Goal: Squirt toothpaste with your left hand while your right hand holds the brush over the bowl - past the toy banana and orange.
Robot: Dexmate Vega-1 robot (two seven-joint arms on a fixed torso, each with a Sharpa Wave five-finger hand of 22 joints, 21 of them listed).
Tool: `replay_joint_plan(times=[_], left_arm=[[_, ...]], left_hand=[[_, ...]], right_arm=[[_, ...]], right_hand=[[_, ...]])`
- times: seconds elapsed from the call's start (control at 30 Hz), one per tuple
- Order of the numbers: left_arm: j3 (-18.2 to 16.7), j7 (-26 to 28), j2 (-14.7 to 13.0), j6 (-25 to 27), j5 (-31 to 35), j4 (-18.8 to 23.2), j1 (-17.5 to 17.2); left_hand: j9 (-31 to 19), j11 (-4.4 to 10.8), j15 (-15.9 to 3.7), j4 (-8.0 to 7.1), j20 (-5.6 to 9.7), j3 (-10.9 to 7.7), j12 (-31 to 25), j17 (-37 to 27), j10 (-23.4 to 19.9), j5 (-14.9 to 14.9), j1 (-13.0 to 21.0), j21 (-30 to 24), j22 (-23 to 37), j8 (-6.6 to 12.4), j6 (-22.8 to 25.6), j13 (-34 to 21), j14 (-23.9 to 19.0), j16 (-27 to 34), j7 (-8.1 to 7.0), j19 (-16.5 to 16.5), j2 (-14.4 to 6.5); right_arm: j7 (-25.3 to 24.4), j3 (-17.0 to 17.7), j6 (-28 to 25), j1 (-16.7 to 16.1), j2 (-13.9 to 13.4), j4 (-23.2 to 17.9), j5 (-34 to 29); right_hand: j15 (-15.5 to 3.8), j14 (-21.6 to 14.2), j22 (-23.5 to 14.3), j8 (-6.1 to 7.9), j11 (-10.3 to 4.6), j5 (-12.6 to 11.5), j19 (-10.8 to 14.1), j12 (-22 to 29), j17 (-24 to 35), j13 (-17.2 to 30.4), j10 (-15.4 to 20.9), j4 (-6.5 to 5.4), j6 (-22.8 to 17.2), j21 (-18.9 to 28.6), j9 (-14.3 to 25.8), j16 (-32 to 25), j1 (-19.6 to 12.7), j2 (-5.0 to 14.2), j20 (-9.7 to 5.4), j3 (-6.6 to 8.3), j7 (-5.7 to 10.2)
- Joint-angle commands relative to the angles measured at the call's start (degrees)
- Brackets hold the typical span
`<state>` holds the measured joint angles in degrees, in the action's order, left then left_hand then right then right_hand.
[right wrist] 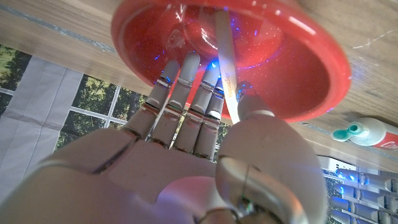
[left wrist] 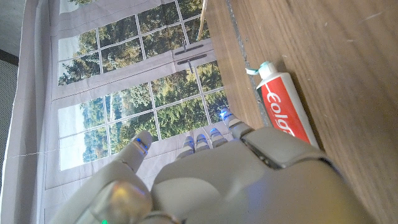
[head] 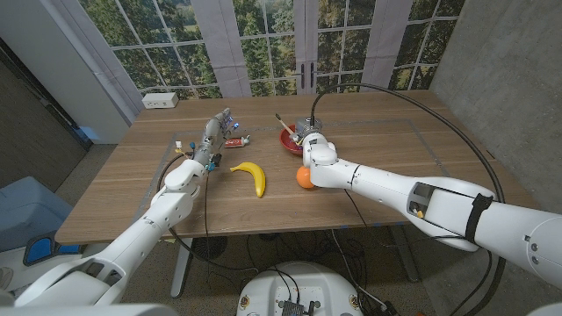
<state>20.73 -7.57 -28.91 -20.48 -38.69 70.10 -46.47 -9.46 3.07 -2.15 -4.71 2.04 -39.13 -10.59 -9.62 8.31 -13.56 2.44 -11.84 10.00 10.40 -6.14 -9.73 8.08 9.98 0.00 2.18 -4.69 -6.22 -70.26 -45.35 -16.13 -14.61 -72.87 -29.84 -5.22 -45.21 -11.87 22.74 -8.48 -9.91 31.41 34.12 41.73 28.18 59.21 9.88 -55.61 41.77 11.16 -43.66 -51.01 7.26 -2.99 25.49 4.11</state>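
A red toothpaste tube [head: 234,140] [left wrist: 285,109] with a teal cap lies on the table, also seen as the tube [right wrist: 368,132]. My left hand [head: 211,134] [left wrist: 205,174] reaches out beside it, fingers straight and apart, holding nothing. A white toothbrush [head: 282,122] [right wrist: 226,59] lies in the red bowl [head: 288,143] [right wrist: 311,74]. My right hand [head: 310,133] [right wrist: 199,143] is at the bowl's rim, fingers extended, with the brush handle running between thumb and fingers; whether it is pinched is unclear. A toy banana [head: 252,174] and orange [head: 304,177] lie nearer the front.
A white power strip [head: 161,100] sits at the table's back left corner. A black cable [head: 413,96] arcs over the right side of the table. A blue seat [head: 26,211] stands off the table's left edge.
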Motion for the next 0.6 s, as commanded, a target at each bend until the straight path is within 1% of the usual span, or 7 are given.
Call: replay_joint_plan(times=[0.03, 0.07, 0.17, 0.37, 0.43, 0.53, 0.6], left_arm=[[0.28, -0.13, 0.18, 0.17, 0.37, -0.55, 0.61], [0.32, 0.06, 0.15, 0.13, 0.58, -0.53, 0.62], [0.54, 1.07, -0.23, 0.12, 1.7, -0.18, 0.6], [0.53, 1.78, -0.34, -0.04, 2.21, 0.07, 0.55], [0.53, 2.18, -0.34, -0.24, 2.53, 0.1, 0.55], [0.48, 2.77, -0.47, -0.62, 3.08, 0.26, 0.5], [0.43, 3.38, -0.62, -0.74, 3.51, 0.52, 0.41]], left_hand=[[-0.29, -0.03, -0.43, 0.37, 1.13, -0.23, -0.1, -0.05, -0.27, 0.21, -0.15, 0.1, 0.2, -0.08, 0.25, -0.23, -0.18, 0.09, -0.11, 0.57, -3.68], [-0.29, -0.04, -0.39, 0.41, 1.12, -0.23, -0.1, -0.04, -0.28, 0.21, -0.13, 0.1, 0.2, -0.08, 0.24, -0.23, -0.19, 0.09, -0.12, 0.58, -3.68], [-0.29, 0.06, -0.42, 0.54, 1.07, -0.25, -0.13, -0.02, -0.38, 0.22, -0.06, 0.11, 0.19, -0.07, 0.25, -0.23, -0.24, 0.09, -0.14, 0.6, -3.68], [-0.29, 0.2, -0.25, 1.09, 1.01, -0.2, -0.28, 0.06, -0.85, 0.31, 0.2, 0.04, 0.18, 0.03, 0.49, -0.22, -0.83, 0.23, -0.24, 0.91, -3.45], [-0.3, 0.34, -0.25, 1.75, 0.95, -0.13, -0.41, 0.12, -1.35, 0.44, 0.51, 0.06, 0.15, 0.32, 1.32, -0.2, -1.56, 0.38, -0.52, 1.04, -3.17], [-0.31, 0.24, -0.11, 2.36, 0.77, -0.06, -0.5, 0.14, -1.77, 0.57, 0.78, -0.03, 0.13, 0.46, 1.88, -0.2, -2.09, 0.45, -0.63, 1.42, -2.93], [-0.33, 0.23, 0.03, 3.15, 0.6, -0.01, -0.57, 0.16, -2.2, 0.76, 1.15, -0.12, 0.11, 0.67, 2.76, -0.2, -2.6, 0.47, -0.88, 1.88, -2.68]], right_arm=[[-2.56, 1.45, 1.95, -1.22, -1.09, -1.11, -0.64], [-2.68, 1.46, 1.93, -1.25, -1.08, -1.08, -0.81], [-3.63, 1.97, 2.75, -1.66, -1.33, -1.24, -0.94], [-5.22, 3.01, 4.18, -2.4, -1.8, -1.7, -1.22], [-5.85, 3.52, 4.8, -2.71, -1.95, -1.84, -1.17], [-6.44, 4.16, 5.5, -3.08, -2.17, -2.03, -1.1], [-6.88, 4.54, 6.06, -3.33, -2.35, -2.12, -1.1]], right_hand=[[-7.12, -1.05, -0.29, 0.37, -1.11, -0.07, 0.4, 1.28, 0.9, 1.44, 1.26, -0.45, -1.36, 0.95, 0.2, -0.29, -2.75, 1.88, -2.39, 0.34, 0.54], [-7.12, -1.16, -0.31, 0.25, -1.43, -0.09, 0.26, 1.47, 1.11, 1.77, 1.17, -0.49, -1.21, 1.05, 0.22, -0.31, -2.78, 1.8, -2.51, 0.29, 0.59], [-7.1, -1.07, -0.37, 0.16, -1.74, -0.21, 0.05, 1.84, 1.42, 2.52, 0.81, -0.71, -1.16, 1.32, 0.32, -0.06, -2.75, 1.85, -2.81, 0.25, 0.78], [-7.16, -1.29, -0.46, 0.21, -2.03, -0.4, -0.31, 2.55, 2.15, 3.77, 0.46, -0.93, -1.4, 1.75, 0.54, -0.06, -2.84, 1.93, -2.99, 0.12, 0.91], [-7.17, -1.47, -0.5, 0.27, -2.17, -0.48, -0.34, 2.96, 2.55, 4.35, 0.5, -1.01, -1.57, 2.0, 0.63, -0.16, -2.89, 1.98, -3.01, 0.05, 0.84], [-7.28, -1.66, -0.57, 0.3, -2.2, -0.61, -0.5, 3.68, 3.17, 5.27, 0.77, -0.99, -1.72, 2.36, 0.77, -0.25, -3.18, 2.07, -3.01, 0.06, 0.73], [-7.29, -1.76, -0.59, 0.33, -2.39, -0.65, -0.53, 3.94, 3.47, 5.72, 0.65, -1.03, -1.75, 2.54, 0.89, -0.28, -3.25, 2.1, -3.03, 0.04, 0.64]])
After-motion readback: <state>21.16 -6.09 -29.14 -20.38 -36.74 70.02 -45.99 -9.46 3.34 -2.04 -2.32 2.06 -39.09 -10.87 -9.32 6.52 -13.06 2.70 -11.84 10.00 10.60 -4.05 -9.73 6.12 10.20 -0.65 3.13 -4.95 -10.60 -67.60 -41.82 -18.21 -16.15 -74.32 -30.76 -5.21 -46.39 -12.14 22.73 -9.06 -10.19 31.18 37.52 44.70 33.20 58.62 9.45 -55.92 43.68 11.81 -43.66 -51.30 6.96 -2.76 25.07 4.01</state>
